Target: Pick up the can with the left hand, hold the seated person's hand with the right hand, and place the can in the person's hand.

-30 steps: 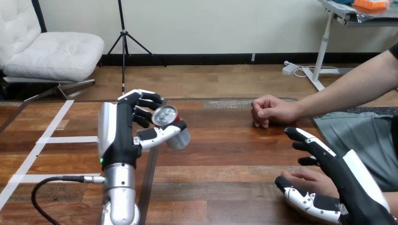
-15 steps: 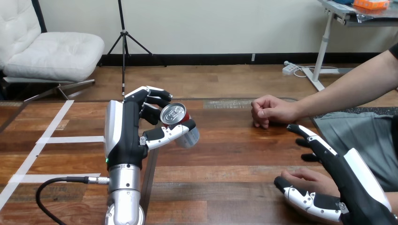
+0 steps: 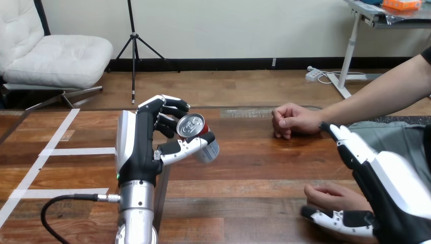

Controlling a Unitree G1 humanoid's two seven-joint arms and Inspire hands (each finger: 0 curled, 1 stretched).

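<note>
- The left hand: raised above the tabletop on its silver forearm, with fingers and thumb curled round the can.
- The can: clamped between the left hand's fingers above and its thumb below, clear of the tabletop, tilted so that its silver top faces up and toward the robot.
- The right hand: fingers straight, thumb spread wide of them; it grips nothing.
- The person's near hand: loosely curled, lying beside the right hand's palm, between its fingers and thumb; whether they touch cannot be told.
- The person's far hand: a fist on the tabletop, just beyond the right hand's fingertips, well apart from the can.
</note>
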